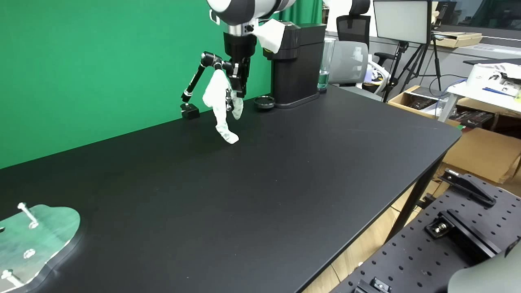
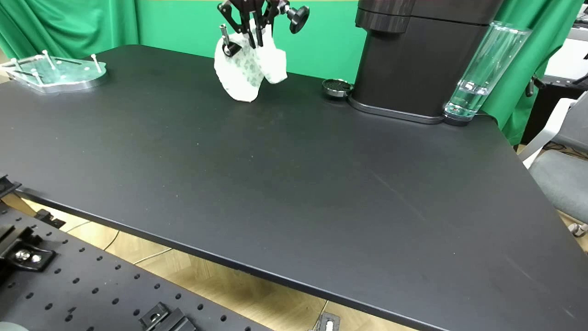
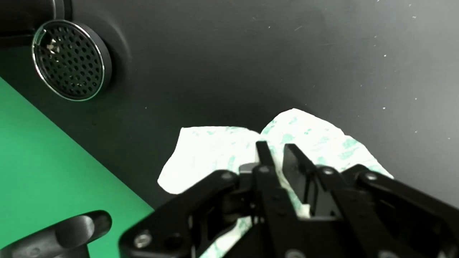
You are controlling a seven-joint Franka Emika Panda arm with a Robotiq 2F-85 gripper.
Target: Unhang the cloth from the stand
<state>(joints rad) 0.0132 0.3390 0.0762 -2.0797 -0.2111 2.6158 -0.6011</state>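
Evidently, the cloth (image 2: 242, 71) hangs draped on the stand, its pale, green-marked folds falling loose over the table (image 1: 285, 183); I can't tell whether the lowest corner touches down. I expect it to be light, limp and hard to damage, more apt to snag on the stand than to slip away. My gripper (image 3: 276, 145) is at the cloth: its fingers (image 3: 264, 156) are close together with a fold showing between them, but I can't tell whether they press on it. I'd pinch that fold near the drape, leave the stand itself out of the bite, and lift before drawing away. Apart from the cloth, a round perforated dish (image 3: 71, 62) sits just beside a black machine (image 2: 409, 69).
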